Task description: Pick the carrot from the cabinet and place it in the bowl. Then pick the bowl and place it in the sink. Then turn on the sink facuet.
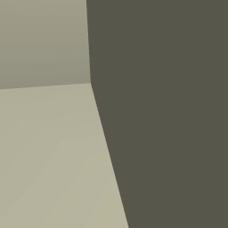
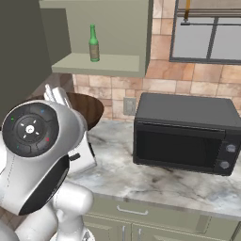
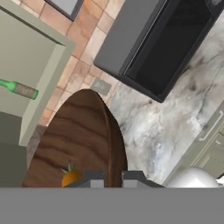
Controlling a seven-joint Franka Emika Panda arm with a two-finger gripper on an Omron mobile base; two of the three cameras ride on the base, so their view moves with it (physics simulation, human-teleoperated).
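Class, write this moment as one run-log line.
phase: carrying bowl | gripper: shut on bowl rim | carrot: in bowl | nearby: microwave, bottle

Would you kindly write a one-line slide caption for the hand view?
Shut gripper holds the wooden bowl by its rim, carrot inside, above the marble counter near the microwave.

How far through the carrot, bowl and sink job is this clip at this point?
Done: the carrot lies inside the bowl. In hand: the hand is shut on the bowl's rim, holding it above the marble counter beside the microwave. Left: carrying the bowl to the sink, setting it in, then turning on the faucet.
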